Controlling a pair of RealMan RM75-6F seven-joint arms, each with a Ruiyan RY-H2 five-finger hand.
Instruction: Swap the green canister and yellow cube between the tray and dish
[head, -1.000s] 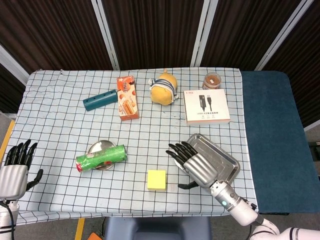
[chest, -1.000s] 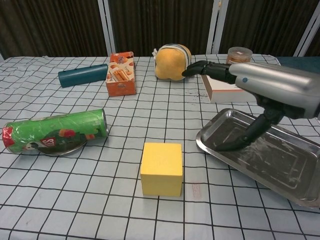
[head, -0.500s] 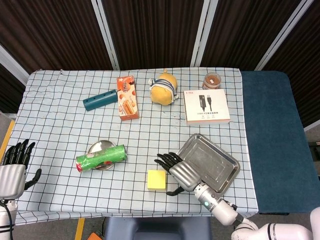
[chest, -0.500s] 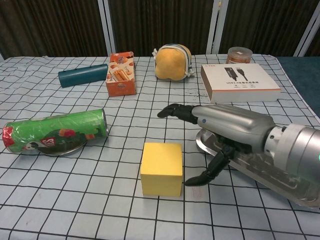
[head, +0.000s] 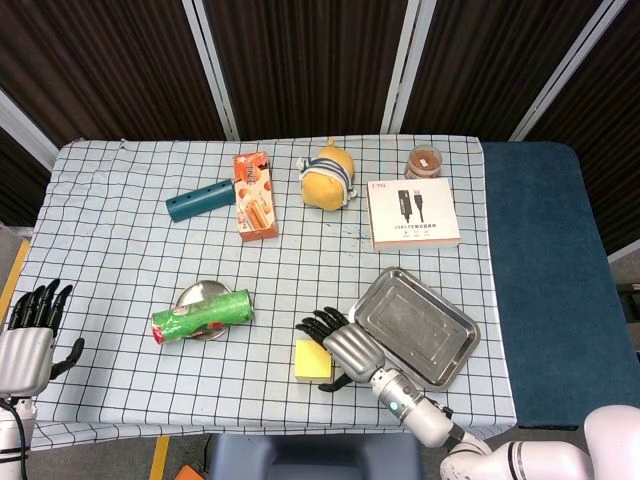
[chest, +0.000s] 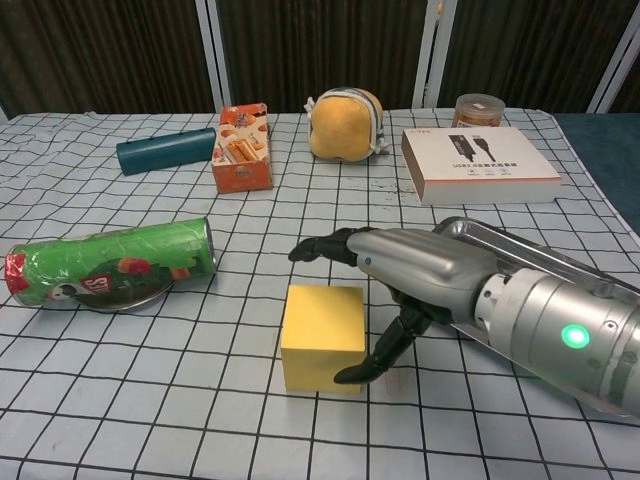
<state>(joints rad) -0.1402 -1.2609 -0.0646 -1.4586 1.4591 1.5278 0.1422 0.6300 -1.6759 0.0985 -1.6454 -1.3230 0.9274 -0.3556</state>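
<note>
1. Right hand (chest: 385, 290) — metal-shelled with dark fingers, spread around the matte yellow foam-like cube (chest: 322, 337); thumb low in front of its near face, fingers above the top. The chest view cannot settle contact; nothing is held.
2. Left hand (head: 30, 330) — head view only, fingers apart, at the table's near-left edge.
3. Green cylindrical canister (head: 202, 316) — printed wrap, lying across the small round steel dish (head: 198, 294).
4. Rectangular polished steel tray (head: 415, 325) — just right of the cube (which sits on the checked cloth).
5. Change — half a second ago the right hand stood nearer the tray; it now brackets the cube.
</note>
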